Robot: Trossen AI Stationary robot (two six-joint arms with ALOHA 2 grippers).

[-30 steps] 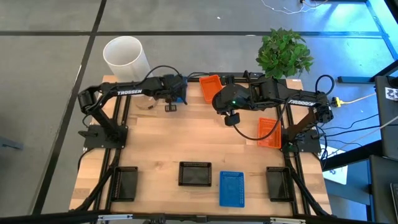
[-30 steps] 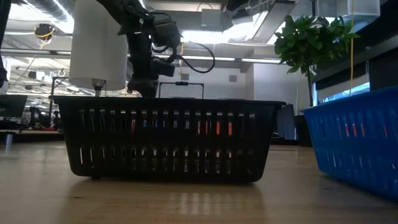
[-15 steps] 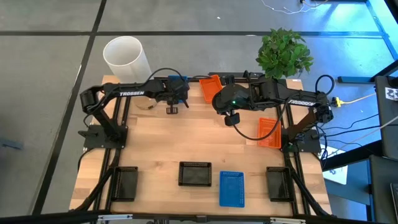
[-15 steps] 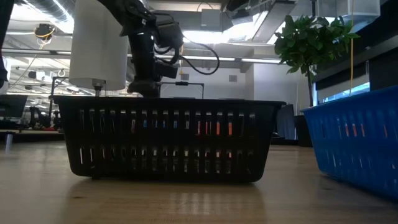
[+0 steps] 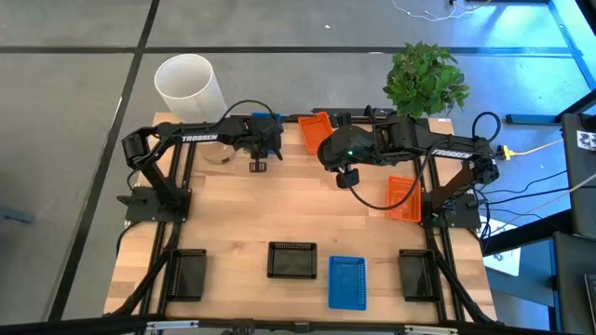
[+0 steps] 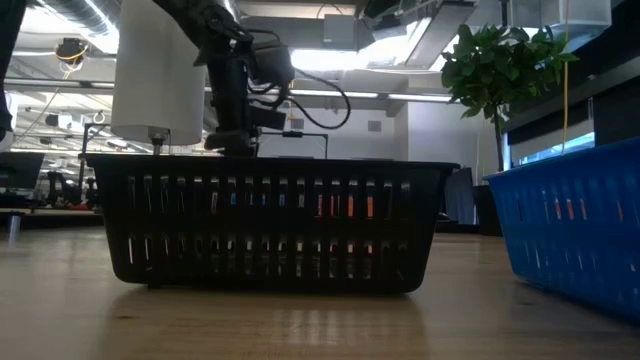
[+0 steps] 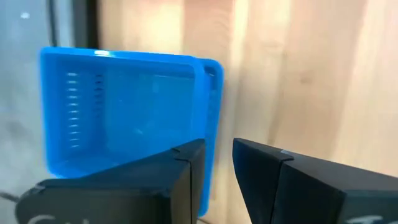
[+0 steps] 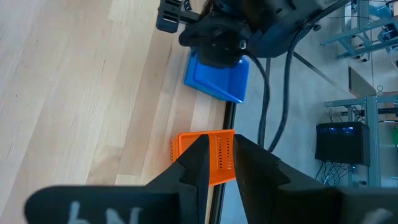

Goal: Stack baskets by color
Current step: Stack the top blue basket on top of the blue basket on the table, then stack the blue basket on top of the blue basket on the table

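Observation:
A blue basket (image 7: 124, 112) lies at the table's far edge, partly past it (image 8: 217, 78). My left gripper (image 7: 217, 168) hangs over it (image 5: 268, 138), open by a narrow gap, one finger over the basket's inside and the other over the wood beside it. An orange basket (image 5: 315, 130) lies right of the blue one at the far edge. My right gripper (image 8: 221, 152) hovers high above that orange basket (image 8: 181, 152), open by a narrow gap with nothing between its fingers. In the low view the black basket's rim hides the left gripper's (image 6: 235, 140) fingertips. My left gripper straddles the blue basket's wall (image 7: 211, 118) that faces the table's middle, coming from above at a slant. I cannot tell whether either finger touches that wall. The basket rests on the table's far edge.
A second orange basket (image 5: 401, 198) lies at the right edge. A black basket (image 5: 291, 260) and a blue one (image 5: 347, 281) sit near the front, with dark trays (image 5: 189, 273) (image 5: 416, 274) at both near corners. A white cylinder (image 5: 189, 86) and a plant (image 5: 426, 79) stand beyond the far edge.
My left gripper has sunk a little over the blue basket. Its finger gap is unchanged. The baskets lie where they were.

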